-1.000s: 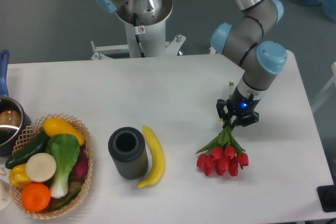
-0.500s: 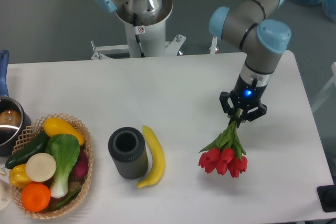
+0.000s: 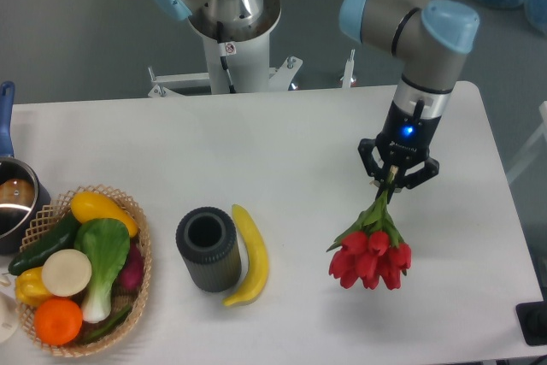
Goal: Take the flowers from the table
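Flowers (image 3: pixel 371 254) hang head-down from our gripper (image 3: pixel 397 179) over the right part of the white desk (image 3: pixel 282 151); a grey floor lies behind; on the desk we see a wicker basket (image 3: pixel 137 284) of vegetables, a dark cylinder (image 3: pixel 206 248) and a banana (image 3: pixel 249 254); since half a second ago the bunch has risen and its blooms sit a little lower in view; our arm reaches down, fingers closed on the stems.

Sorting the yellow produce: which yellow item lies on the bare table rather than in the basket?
The banana, lying beside the dark cylinder. The other yellow pieces sit inside the wicker basket.
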